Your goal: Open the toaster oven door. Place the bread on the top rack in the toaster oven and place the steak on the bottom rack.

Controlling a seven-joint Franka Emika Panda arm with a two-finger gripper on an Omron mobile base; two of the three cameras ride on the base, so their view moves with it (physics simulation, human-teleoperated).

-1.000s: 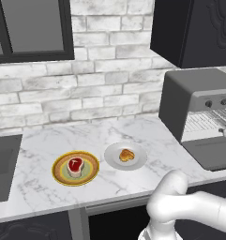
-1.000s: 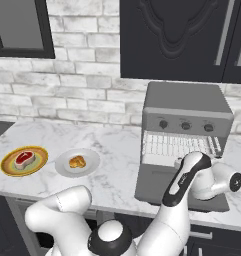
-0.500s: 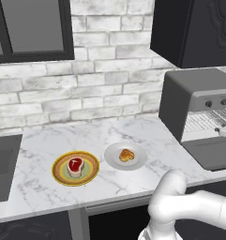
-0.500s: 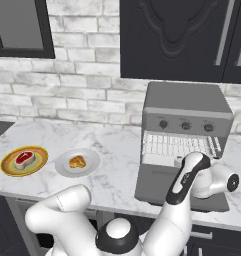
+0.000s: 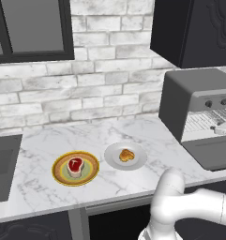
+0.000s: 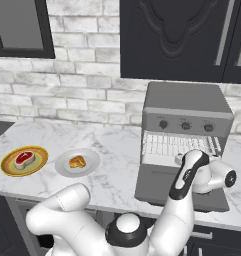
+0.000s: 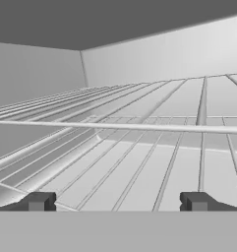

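Note:
The toaster oven (image 6: 187, 102) stands at the counter's right end, and its door (image 6: 157, 186) lies folded down flat in front. Silver wire racks (image 6: 167, 145) show in the open mouth. My gripper (image 5: 223, 127) hovers at that mouth above the door, open and empty. In the hand view its tips (image 7: 118, 202) stand wide apart just over a wire-grid rack (image 7: 139, 147), looking into the grey cavity; I cannot tell which rack it is. The bread (image 5: 126, 155) lies on a white plate (image 5: 113, 160). The steak (image 5: 75, 165) sits on a yellow plate (image 5: 58, 174) to its left.
A dark sink (image 5: 2, 168) is set into the counter at the far left. Black wall cabinets (image 6: 182, 35) hang above the oven. The white brick wall (image 5: 86, 89) runs behind the marble counter (image 5: 44, 197). My own arm (image 6: 187, 175) crosses in front of the door.
The hand has edged slightly up toward the oven mouth. The jaws stay wide, and the plates, food and door are where they were.

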